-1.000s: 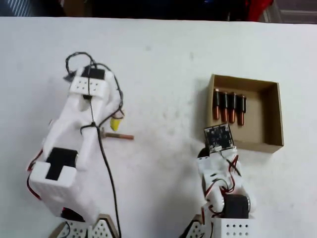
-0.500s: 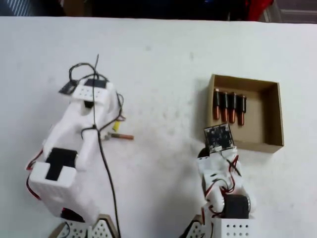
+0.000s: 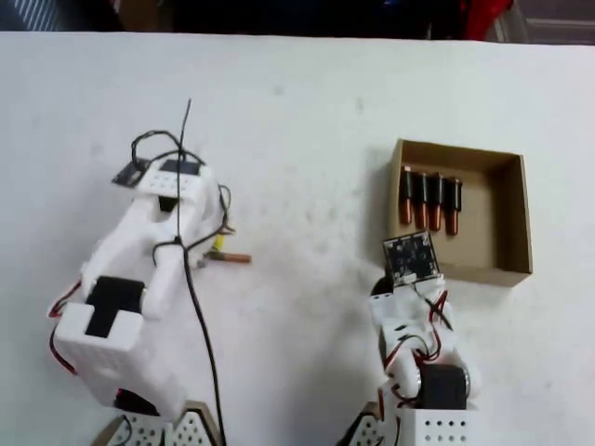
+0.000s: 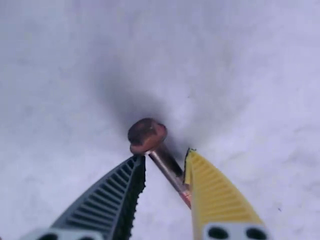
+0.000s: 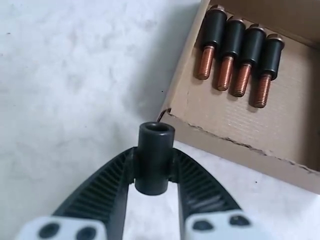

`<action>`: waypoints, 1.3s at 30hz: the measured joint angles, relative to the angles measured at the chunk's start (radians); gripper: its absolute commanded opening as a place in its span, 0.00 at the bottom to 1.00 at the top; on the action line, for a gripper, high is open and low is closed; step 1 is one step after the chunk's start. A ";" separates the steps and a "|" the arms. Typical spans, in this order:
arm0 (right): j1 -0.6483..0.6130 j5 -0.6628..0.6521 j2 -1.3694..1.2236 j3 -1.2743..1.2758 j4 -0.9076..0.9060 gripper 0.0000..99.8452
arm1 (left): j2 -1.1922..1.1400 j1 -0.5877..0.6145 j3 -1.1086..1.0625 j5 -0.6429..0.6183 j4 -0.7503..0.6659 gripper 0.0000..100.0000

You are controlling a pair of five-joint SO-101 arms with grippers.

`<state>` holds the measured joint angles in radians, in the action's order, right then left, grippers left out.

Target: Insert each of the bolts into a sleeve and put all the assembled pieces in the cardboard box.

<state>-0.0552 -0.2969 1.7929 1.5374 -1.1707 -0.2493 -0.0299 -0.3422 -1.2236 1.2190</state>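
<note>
Straddling the copper bolt now, the left jaws stand apart, black finger on one side of the shank and yellow finger on the other. The shank leans against the yellow one, with a sliver of gap on the black side, so that's no clamp. The hex head pokes out just past the fingertips. From the high view the bolt lies flat on the white bench, well off to the left of the cardboard box.

Over to the right jaws: they're closed firmly on a black sleeve, pinched at its lower half, standing upright with its open bore facing up. That sleeve sits just outside the box's near wall, close to the near left corner, with bench below it.

Inside the box, four assembled pieces lie flat in a tidy row toward the left wall, side by side. Each has a black sleeve at the head end and copper thread pointing toward the near wall.
</note>
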 measured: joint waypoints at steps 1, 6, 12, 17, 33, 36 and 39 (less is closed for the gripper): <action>0.000 0.000 0.000 0.000 0.000 0.02 | 0.000 0.000 0.000 0.000 0.000 0.15; 0.000 0.000 0.000 0.000 0.000 0.02 | 0.000 0.000 0.000 0.000 0.000 0.15; 0.000 0.000 0.000 0.000 0.000 0.02 | 0.000 0.000 0.000 0.000 0.000 0.15; 0.000 0.000 0.000 0.000 0.000 0.02 | -0.003 0.000 0.000 0.000 0.000 0.16; 0.000 0.000 0.000 0.000 0.000 0.02 | -0.221 0.009 0.253 -0.002 0.167 0.15; 0.000 0.000 0.000 0.000 0.000 0.02 | -0.241 0.009 0.281 -0.002 0.190 0.15; 0.000 0.000 0.000 0.000 0.000 0.02 | -0.250 0.009 0.295 -0.002 0.199 0.11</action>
<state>-0.0552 -0.2969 1.7929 1.5374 -1.1707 -0.4994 -0.0207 -0.0476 -1.2252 1.4185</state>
